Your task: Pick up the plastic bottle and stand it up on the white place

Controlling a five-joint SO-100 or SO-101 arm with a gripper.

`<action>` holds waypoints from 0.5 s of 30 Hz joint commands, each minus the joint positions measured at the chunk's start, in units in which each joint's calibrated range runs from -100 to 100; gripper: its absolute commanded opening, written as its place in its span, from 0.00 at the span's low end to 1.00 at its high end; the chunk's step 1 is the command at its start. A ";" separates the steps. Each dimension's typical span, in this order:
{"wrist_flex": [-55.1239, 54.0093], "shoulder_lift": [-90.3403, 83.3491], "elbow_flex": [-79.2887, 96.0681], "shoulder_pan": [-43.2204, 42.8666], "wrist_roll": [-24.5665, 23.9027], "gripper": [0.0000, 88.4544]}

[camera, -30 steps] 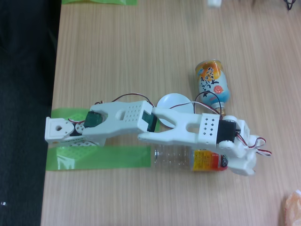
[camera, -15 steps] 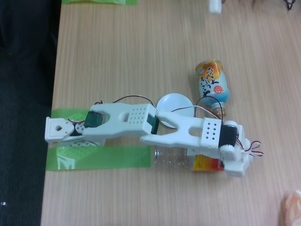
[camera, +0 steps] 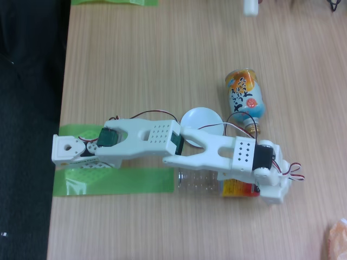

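Gripper [camera: 271, 190] sits over the plastic bottle [camera: 198, 181] (light, slick, crushable): grip the labelled middle; jaw opening hidden.

The squat bottle's [camera: 245, 96] orange label carries print too blurred to read.
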 commanded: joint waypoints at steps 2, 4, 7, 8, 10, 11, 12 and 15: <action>-0.82 -0.66 -1.74 0.04 -0.23 0.38; -0.82 -0.66 -1.74 0.11 -0.23 0.38; -1.33 -0.66 -1.74 -0.04 -0.28 0.38; -1.93 -0.66 -1.65 -0.11 -0.28 0.38; -2.45 -0.66 -1.65 -0.11 -0.28 0.38; -2.45 -0.66 -1.65 -0.18 -0.28 0.36; -2.45 -0.66 -1.65 -0.18 -0.28 0.34; -2.19 -0.66 -1.65 -0.18 -0.28 0.28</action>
